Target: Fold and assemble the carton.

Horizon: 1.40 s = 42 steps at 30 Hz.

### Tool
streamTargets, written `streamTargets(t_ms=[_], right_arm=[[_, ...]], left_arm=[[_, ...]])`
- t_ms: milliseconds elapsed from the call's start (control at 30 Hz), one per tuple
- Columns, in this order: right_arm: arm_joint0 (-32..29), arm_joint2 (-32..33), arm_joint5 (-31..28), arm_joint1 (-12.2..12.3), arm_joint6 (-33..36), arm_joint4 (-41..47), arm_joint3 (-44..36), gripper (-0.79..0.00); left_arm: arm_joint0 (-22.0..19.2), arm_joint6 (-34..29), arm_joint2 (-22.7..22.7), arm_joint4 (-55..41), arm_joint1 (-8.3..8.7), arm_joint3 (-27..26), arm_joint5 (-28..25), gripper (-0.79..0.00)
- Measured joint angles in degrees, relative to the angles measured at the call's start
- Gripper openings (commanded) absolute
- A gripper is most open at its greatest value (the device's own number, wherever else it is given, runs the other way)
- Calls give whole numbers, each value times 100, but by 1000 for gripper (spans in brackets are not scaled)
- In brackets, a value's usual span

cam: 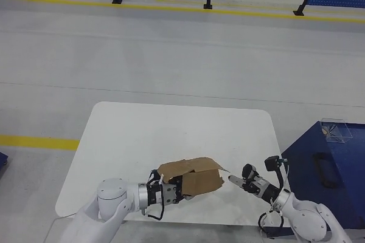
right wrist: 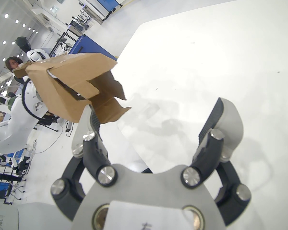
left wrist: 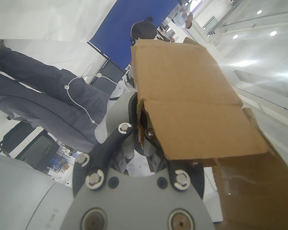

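Brown cardboard of the carton (cam: pixel 191 175) is clamped at one end in my left end effector (cam: pixel 175 192), held up off the white worktop (cam: pixel 170 133) above the edge nearest me; my right end effector (right wrist: pixel 156 111) hangs spread wide with nothing in it, just beside the carton's other end, where loose flaps stick out; the shell is only part folded; its inside is hidden from me, and cardboard covers one left finger.

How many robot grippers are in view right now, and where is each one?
2. The left gripper is shut on one end of the brown cardboard carton, held over the white table; the right gripper is open, close by the carton's other end.
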Motion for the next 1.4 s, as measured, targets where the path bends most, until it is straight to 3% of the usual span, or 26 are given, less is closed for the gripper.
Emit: streamTargets(t_ms=[667, 1133, 1400], right_arm=[[486, -936, 135, -136, -46, -629, 304, 0], [-1, -169, -273, -40, 77, -313, -58, 0], [-219, -244, -283, -43, 187, -264, -366, 0]], left_arm=[[131, -754, 270, 636, 117, -339, -334, -785], [120, -345, 99, 254, 128, -159, -213, -785], [57, -121, 105, 79, 113, -51, -88, -785]])
